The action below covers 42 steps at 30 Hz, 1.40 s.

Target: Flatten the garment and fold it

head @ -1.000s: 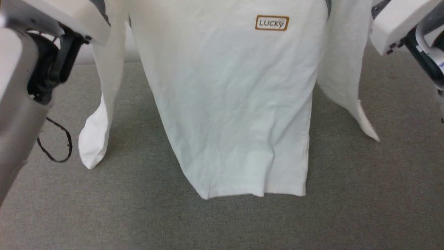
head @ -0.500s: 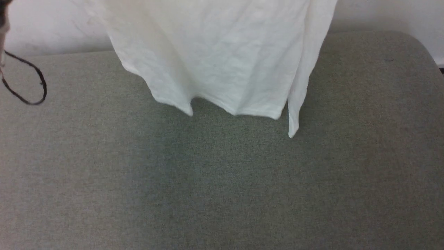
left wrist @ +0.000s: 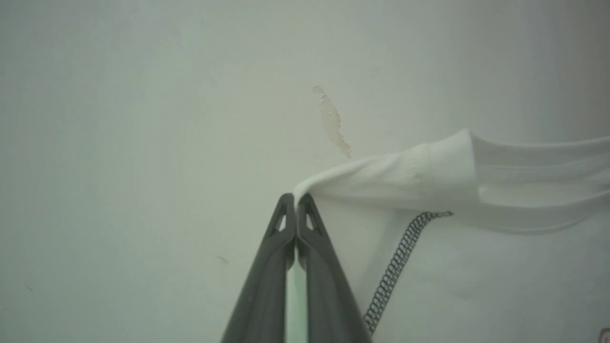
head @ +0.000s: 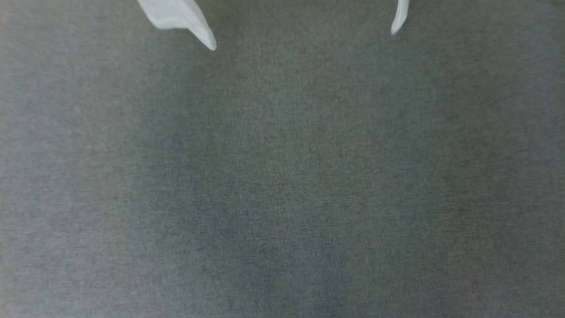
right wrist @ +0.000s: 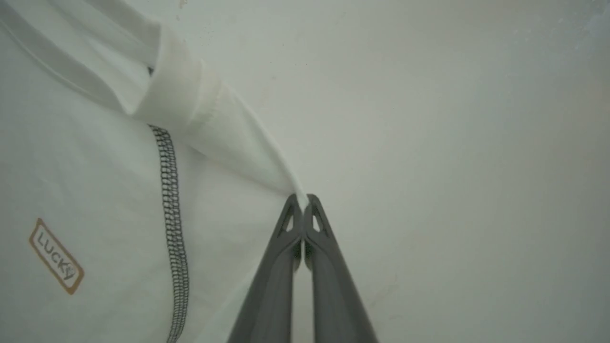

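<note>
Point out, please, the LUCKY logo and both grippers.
LUCKY logo (right wrist: 56, 256), right wrist view, centre of the patch.
left gripper (left wrist: 296, 200), left wrist view, between tips pinching the white shirt (left wrist: 476, 286).
right gripper (right wrist: 303, 200), right wrist view, between its tips.

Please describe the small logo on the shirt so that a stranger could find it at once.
Find the white garment held up before the pale wall, its shoulder pinched in the right gripper. Past the dark stitched seam from that gripper lies the logo. It is the only brown mark: a small framed rectangle reading LUCKY.
</note>
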### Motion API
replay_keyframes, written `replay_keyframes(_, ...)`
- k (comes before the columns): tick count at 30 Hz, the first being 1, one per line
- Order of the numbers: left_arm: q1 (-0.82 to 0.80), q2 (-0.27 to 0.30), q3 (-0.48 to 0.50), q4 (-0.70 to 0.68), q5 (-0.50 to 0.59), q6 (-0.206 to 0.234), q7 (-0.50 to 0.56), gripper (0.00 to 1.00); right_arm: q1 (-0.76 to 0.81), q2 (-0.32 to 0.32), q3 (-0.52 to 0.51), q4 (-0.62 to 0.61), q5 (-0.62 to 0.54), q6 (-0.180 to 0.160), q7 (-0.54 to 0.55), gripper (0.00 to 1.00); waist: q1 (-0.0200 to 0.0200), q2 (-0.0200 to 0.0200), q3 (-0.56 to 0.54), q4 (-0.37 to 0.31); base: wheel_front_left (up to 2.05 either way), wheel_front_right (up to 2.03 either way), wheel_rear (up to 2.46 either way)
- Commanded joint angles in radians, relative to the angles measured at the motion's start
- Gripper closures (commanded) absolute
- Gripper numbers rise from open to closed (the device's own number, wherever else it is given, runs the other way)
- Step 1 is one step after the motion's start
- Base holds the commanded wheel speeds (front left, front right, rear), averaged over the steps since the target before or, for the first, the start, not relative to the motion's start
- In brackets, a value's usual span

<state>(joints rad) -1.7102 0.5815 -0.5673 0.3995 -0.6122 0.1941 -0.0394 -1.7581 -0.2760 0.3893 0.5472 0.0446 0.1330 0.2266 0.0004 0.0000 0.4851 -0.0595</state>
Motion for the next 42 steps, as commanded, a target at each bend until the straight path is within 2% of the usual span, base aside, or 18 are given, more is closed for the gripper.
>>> replay_keyframes(1,-0.031,0.003,0.01,0.003,0.013,0.003,-0.016,1.0,-0.025,-0.001,-0.007,0.012,-0.014,-0.002,-0.008,1.0,-0.0004,0.0,0.163,0.005,0.0,0.0,0.0)
replay_keyframes(6,-0.085,0.002,0.02,0.004,0.03,-0.005,-0.074,1.0,-0.086,-0.002,-0.005,0.03,-0.055,-0.002,-0.044,1.0,-0.0004,0.0,0.249,0.003,0.0,0.0,0.0)
replay_keyframes(11,-0.115,0.008,0.003,-0.001,0.052,-0.036,-0.11,1.0,-0.113,-0.015,0.012,0.029,-0.066,-0.002,-0.074,1.0,-0.0004,0.0,0.316,0.01,0.0,0.0,0.0)
replay_keyframes(19,-0.086,0.036,-0.007,-0.046,0.058,-0.069,-0.16,1.0,-0.08,-0.066,0.072,-0.047,-0.018,-0.002,-0.1,1.0,-0.0004,0.0,0.347,0.017,0.0,0.0,0.0)
replay_keyframes(23,-0.009,0.052,-0.012,-0.107,0.035,-0.076,-0.166,1.0,-0.022,-0.096,0.09,-0.114,0.022,-0.002,-0.107,1.0,-0.0004,0.0,0.317,0.02,0.0,0.0,0.0)
replay_keyframes(27,0.082,0.079,-0.01,-0.191,0.007,-0.063,-0.158,1.0,0.059,-0.127,0.102,-0.2,0.057,-0.002,-0.102,1.0,-0.0004,0.0,0.267,0.022,0.0,0.0,0.0)
replay_keyframes(32,0.233,0.108,-0.054,-0.294,-0.026,-0.065,-0.12,1.0,0.197,-0.169,0.1,-0.295,0.1,-0.002,-0.09,1.0,-0.0004,0.0,0.176,0.029,0.0,0.0,0.0)
replay_keyframes(38,0.46,0.158,-0.115,-0.416,-0.048,-0.025,-0.094,1.0,0.444,-0.205,0.09,-0.392,0.154,-0.002,-0.082,1.0,-0.0004,0.0,0.055,0.023,0.0,0.0,0.0)
replay_keyframes(42,0.627,0.184,-0.14,-0.495,-0.08,0.026,-0.103,1.0,0.62,-0.216,0.087,-0.461,0.188,-0.002,-0.065,1.0,-0.0004,0.0,-0.011,0.02,0.0,0.0,0.0)
